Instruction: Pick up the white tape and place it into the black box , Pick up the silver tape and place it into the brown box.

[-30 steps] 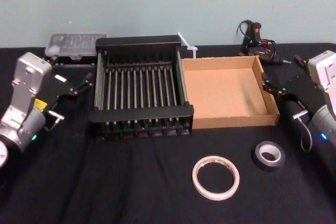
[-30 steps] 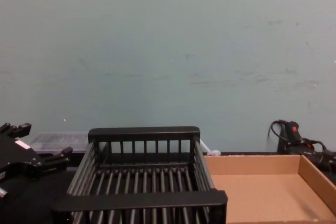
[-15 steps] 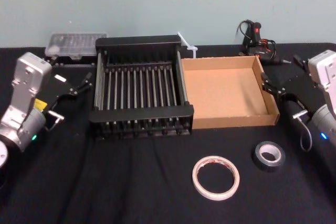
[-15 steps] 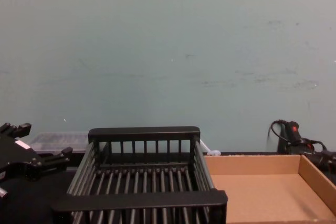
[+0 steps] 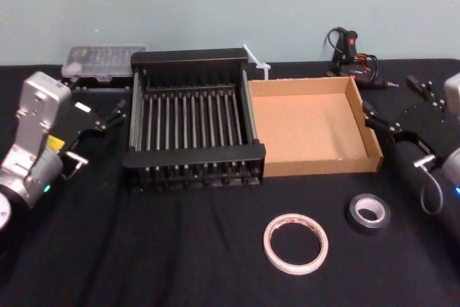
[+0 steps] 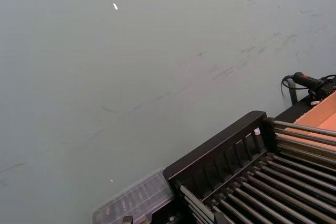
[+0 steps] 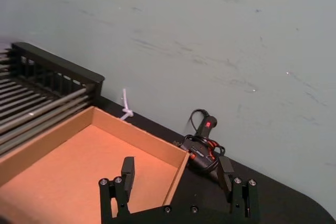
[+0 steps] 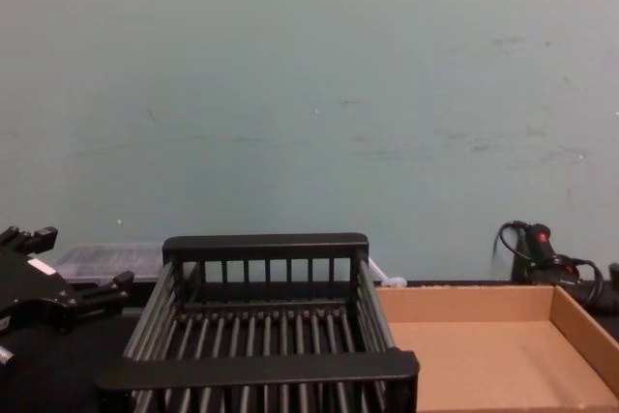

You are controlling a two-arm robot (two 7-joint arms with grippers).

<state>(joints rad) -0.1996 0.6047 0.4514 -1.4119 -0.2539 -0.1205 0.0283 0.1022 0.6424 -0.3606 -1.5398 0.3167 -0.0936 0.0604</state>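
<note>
The white tape (image 5: 295, 244) lies flat on the black cloth near the front, right of centre. The silver tape (image 5: 368, 213) lies flat to its right. Behind them stand the black box (image 5: 192, 156) and, touching its right side, the brown box (image 5: 313, 165); nothing lies in either box. My right gripper (image 5: 395, 103) hovers open past the brown box's right wall, well behind the silver tape. In the right wrist view that gripper (image 7: 177, 174) holds nothing above the brown box's (image 7: 137, 136) corner. My left gripper (image 5: 100, 134) stays open left of the black box (image 8: 261, 367).
A clear plastic case (image 5: 100, 59) sits behind the black box at the back left. A red-and-black corded tool (image 5: 351, 52) lies behind the brown box, and a white zip tie (image 5: 256, 61) sits between the boxes at the back. A teal wall closes the far side.
My right arm has drawn back to the right, away from the brown box's wall. The left arm, both tapes and both boxes have not moved.
</note>
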